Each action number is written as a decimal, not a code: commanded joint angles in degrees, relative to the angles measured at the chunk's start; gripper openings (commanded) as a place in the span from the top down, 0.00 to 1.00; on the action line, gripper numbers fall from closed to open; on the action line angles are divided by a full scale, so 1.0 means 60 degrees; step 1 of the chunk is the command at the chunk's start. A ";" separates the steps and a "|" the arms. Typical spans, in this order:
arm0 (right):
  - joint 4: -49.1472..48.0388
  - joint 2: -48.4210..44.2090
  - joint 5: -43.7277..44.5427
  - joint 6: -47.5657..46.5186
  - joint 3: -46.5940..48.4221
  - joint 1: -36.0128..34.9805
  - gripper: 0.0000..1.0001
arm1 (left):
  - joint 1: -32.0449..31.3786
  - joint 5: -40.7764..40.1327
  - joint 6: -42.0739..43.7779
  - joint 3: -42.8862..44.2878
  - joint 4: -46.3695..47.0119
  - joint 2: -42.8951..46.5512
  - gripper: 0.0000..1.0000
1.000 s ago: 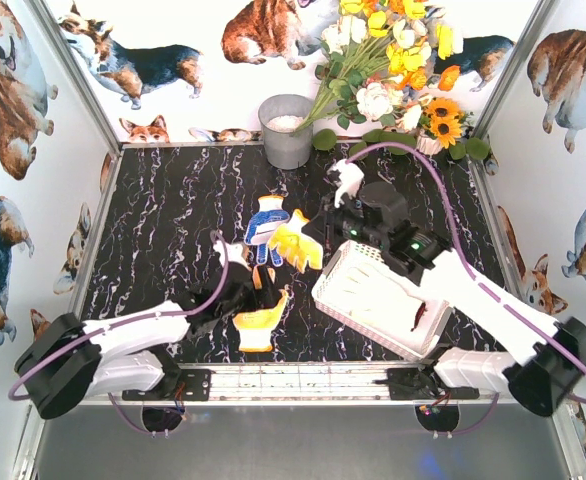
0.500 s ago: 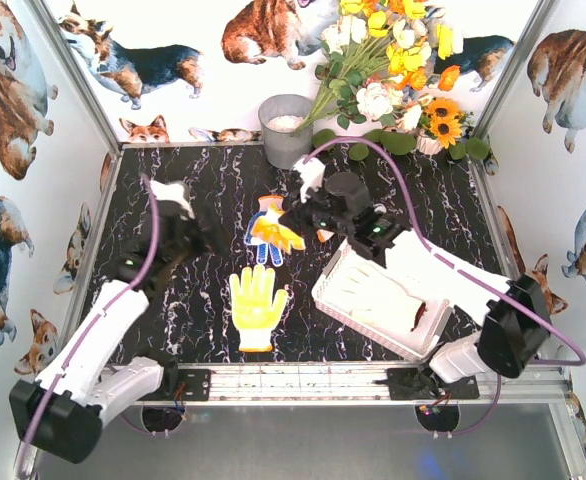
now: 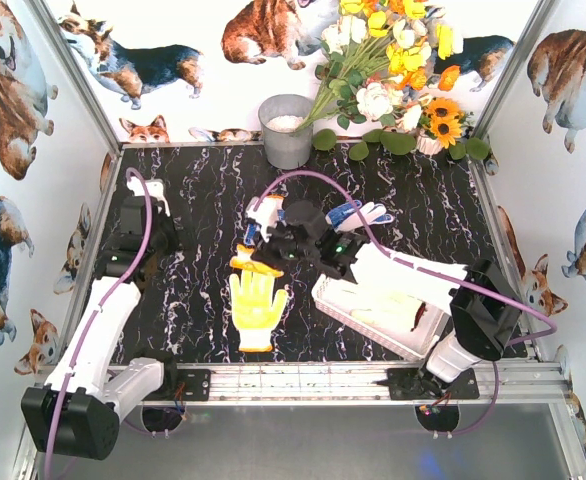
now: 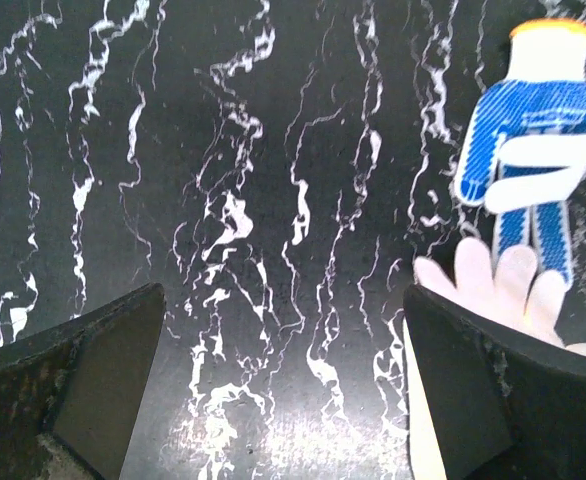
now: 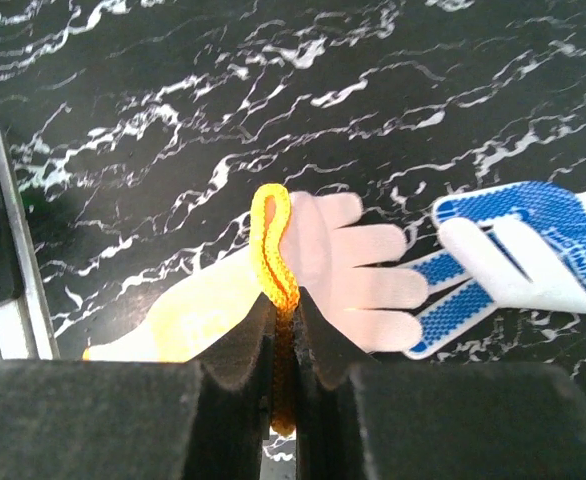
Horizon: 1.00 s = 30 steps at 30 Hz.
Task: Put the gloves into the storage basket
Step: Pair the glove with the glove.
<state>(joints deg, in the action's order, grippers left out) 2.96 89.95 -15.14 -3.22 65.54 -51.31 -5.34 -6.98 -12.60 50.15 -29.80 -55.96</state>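
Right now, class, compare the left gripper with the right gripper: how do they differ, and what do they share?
The left gripper stands wide open; the right gripper is shut. The left holds nothing; the right pinches a glove by its yellow cuff. Both are dark and hang above the black marbled table.

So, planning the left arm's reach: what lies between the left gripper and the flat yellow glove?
Nothing: in the top view only bare marble tabletop separates the left gripper from the yellow glove.
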 commanded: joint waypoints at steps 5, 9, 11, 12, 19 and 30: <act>-0.0568 -0.0383 0.0193 -0.0126 -0.0590 -0.0739 1.00 | 0.0112 -0.0326 0.0496 -0.0470 0.0178 -0.0162 0.00; -0.0645 -0.0399 0.0252 -0.0114 -0.0827 -0.0968 1.00 | 0.0112 -0.0317 0.0517 -0.0463 0.0235 -0.0130 0.00; -0.0653 -0.0423 0.0191 -0.0087 -0.0898 -0.1027 1.00 | 0.0113 -0.0353 0.0525 -0.0488 0.0223 -0.0089 0.00; -0.0658 -0.0438 0.0157 -0.0079 -0.0927 -0.1059 1.00 | 0.0114 -0.0362 0.0524 -0.0503 0.0221 -0.0067 0.00; -0.0562 -0.0551 0.0262 -0.0133 -0.1047 -0.1395 1.00 | 0.0107 -0.0505 0.0577 -0.0520 0.0221 -0.0004 0.00; -0.0406 -0.0958 0.0806 -0.0355 -0.1333 -0.1909 1.00 | 0.0114 -0.0433 0.0591 -0.0534 0.0221 -0.0018 0.00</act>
<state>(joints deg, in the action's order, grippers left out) 2.96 86.98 -11.68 -4.47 57.71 -61.89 -5.30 -9.30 -9.76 47.27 -29.74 -56.62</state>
